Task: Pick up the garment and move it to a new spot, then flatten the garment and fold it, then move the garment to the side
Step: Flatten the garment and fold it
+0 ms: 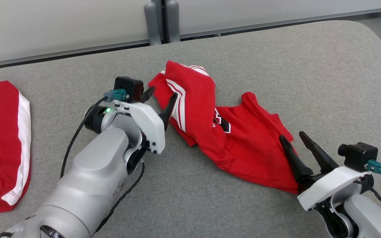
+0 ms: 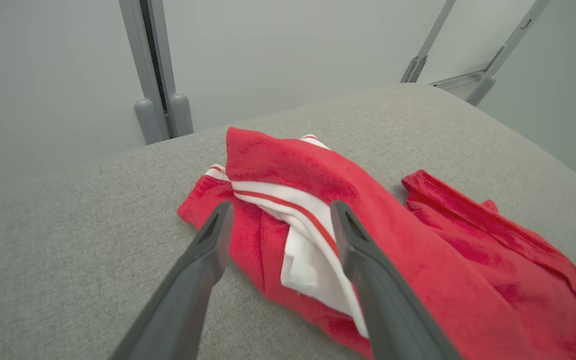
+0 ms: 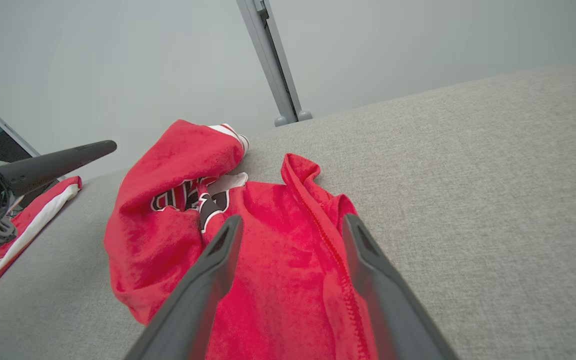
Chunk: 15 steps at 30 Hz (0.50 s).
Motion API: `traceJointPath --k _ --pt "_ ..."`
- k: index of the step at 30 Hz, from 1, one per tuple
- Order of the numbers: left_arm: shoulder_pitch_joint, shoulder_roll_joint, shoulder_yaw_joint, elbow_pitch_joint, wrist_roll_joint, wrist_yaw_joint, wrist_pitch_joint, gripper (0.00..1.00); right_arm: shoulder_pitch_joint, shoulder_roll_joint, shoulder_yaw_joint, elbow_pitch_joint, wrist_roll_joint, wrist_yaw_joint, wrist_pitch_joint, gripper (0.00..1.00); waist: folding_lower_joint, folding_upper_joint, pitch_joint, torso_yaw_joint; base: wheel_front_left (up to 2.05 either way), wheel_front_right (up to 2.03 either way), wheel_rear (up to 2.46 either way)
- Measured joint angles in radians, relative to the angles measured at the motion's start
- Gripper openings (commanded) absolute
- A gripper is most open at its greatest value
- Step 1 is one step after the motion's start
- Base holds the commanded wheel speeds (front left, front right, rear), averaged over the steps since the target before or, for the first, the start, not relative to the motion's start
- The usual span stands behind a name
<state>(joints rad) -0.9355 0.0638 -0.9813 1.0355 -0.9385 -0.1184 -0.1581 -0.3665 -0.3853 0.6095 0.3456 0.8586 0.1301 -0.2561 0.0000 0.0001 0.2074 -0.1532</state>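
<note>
A crumpled red garment with white stripes and a black-and-white emblem lies bunched across the middle of the grey table. My left gripper stands open at its left end, fingers either side of the white-striped fold, holding nothing. At the garment's lower right edge my right gripper is open too, its fingers spread above the red cloth. In the right wrist view the emblem shows in a crease, and the left gripper's finger reaches in from the left.
A second red garment with white trim lies flat at the table's left edge, also in the right wrist view. Grey posts and a pale wall stand behind the table. Its rounded right corner lies beyond the garment.
</note>
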Motion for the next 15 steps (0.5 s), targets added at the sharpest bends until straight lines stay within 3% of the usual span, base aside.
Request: traceJointPath --k 9,15 --pt "0.030 0.031 -0.015 0.035 -0.053 -0.008 0.089 1.00 0.007 0.003 0.001 -0.008 -0.001 0.000 -0.001 1.00 0.0000 0.0000 0.014 -0.025 0.00 0.00 0.00" --pt "0.030 0.046 -0.046 -0.023 -0.092 -0.008 0.145 1.00 0.006 0.004 0.003 -0.006 0.000 0.000 -0.001 1.00 0.0000 0.0000 0.033 -0.039 0.00 0.00 0.00"
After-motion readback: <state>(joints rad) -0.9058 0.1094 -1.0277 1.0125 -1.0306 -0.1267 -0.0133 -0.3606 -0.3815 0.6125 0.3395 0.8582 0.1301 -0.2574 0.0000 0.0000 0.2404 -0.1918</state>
